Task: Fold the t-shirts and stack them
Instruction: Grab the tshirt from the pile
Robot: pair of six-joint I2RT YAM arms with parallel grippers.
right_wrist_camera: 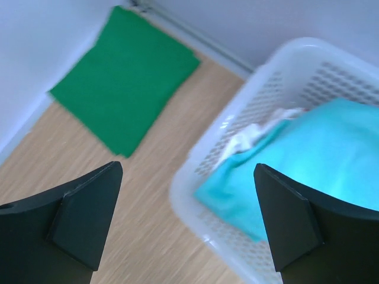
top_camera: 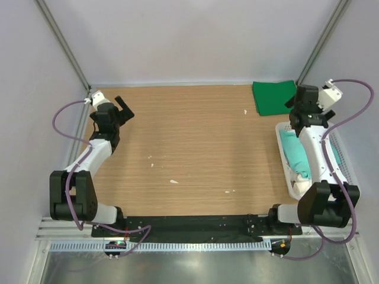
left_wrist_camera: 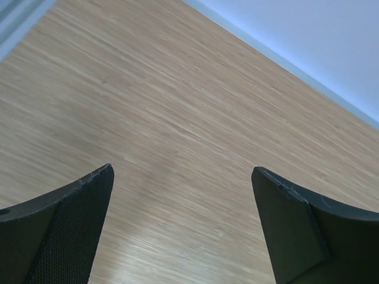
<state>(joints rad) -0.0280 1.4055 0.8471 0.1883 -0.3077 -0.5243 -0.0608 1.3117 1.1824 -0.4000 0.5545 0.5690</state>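
Top external view, near edge outward: the basket [top_camera: 283, 160] is set at 4 o'clock on the table [top_camera: 195, 142]. The teal shirt [top_camera: 294, 155] is heaped inside it. In the right wrist view a scrap of the white shirt [right_wrist_camera: 249, 137] is seen tucked against the teal one at the rim. Just past the basket's far end, at 3 o'clock, the right gripper [right_wrist_camera: 186, 171] is held above the rim, its jaws spread wide and nothing between them. At 9 o'clock the left gripper [left_wrist_camera: 183, 171] is poised over bare wood, jaws equally apart, nothing held. Farthest out, at 1 o'clock, the green shirt [top_camera: 273, 96] is laid in the far corner.

Trouble is most likely at the basket. If the teal shirt is pinched through several layers, it may be lifted as a lump and the white shirt dragged out with it. A finger could also be snagged in the basket's holes, and so light a basket could be tipped or pulled along.

The teal shirt is crumpled into soft, bright folds, with no hem or sleeve that can be made out. Little of the white shirt is shown. The green shirt is flat and matte, folded to a squared rectangle.
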